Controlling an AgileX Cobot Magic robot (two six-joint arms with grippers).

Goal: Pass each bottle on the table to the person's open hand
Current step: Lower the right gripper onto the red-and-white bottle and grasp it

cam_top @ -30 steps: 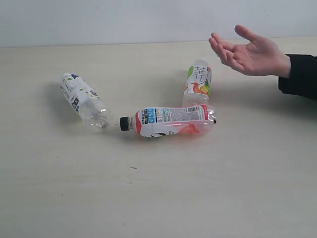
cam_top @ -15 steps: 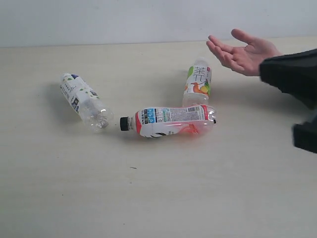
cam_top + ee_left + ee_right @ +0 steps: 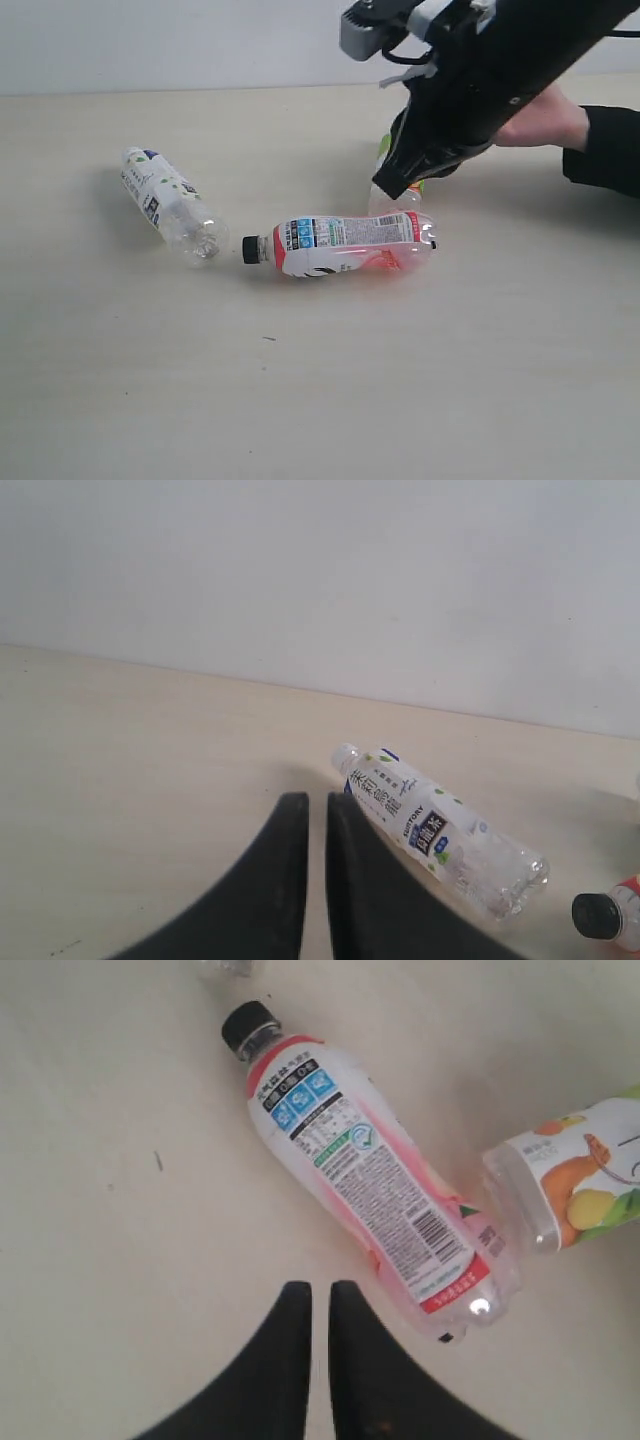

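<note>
Three bottles lie on the table (image 3: 300, 390). The white bottle with dark print (image 3: 165, 200) (image 3: 430, 825) is at the left. The pink-red, black-capped bottle (image 3: 345, 243) (image 3: 370, 1175) lies in the middle. Behind it, the orange-fruit bottle (image 3: 398, 202) (image 3: 570, 1185) is mostly covered by my right arm. My right gripper (image 3: 386, 187) (image 3: 320, 1287) hangs above the table just short of the pink-red bottle's base, its jaws a narrow slit apart and holding nothing. My left gripper (image 3: 318, 798) is shut and empty, short of the white bottle. The person's open hand (image 3: 540, 118) shows partly behind my right arm.
The person's black sleeve (image 3: 610, 150) reaches in from the right edge. A pale wall runs along the table's far edge. My right arm crosses the upper right of the exterior view.
My right arm has swept in from the right, across the person's hand, and now hangs over the orange-fruit bottle. The bottles have not moved.
</note>
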